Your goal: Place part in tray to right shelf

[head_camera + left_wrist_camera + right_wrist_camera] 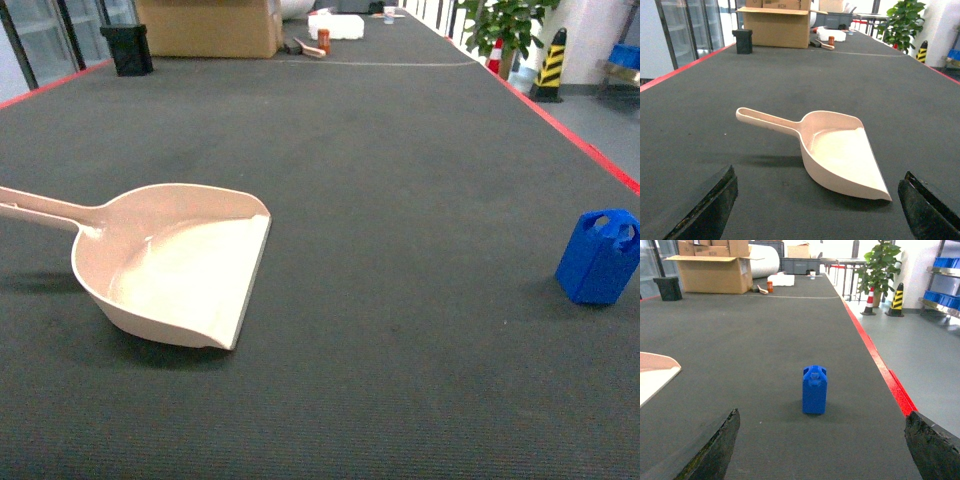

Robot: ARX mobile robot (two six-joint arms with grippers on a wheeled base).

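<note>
The pale pink tray (180, 265) lies on the dark mat at the left, handle pointing left, nothing in it. The small blue part (599, 257) stands upright near the right edge of the mat. In the left wrist view the tray (837, 150) sits just ahead of my open left gripper (815, 212), apart from its fingers. The right wrist view shows the part (814, 389) standing ahead of my open right gripper (822, 452), well clear of both fingers. Neither gripper appears in the head view. The right shelf is in view.
A red stripe (570, 130) marks the mat's right edge. At the far end stand a cardboard box (208, 27), a black bin (126, 49) and a white container (337, 26). A potted plant (880, 267), cones and blue crates (945, 262) are beyond the edge.
</note>
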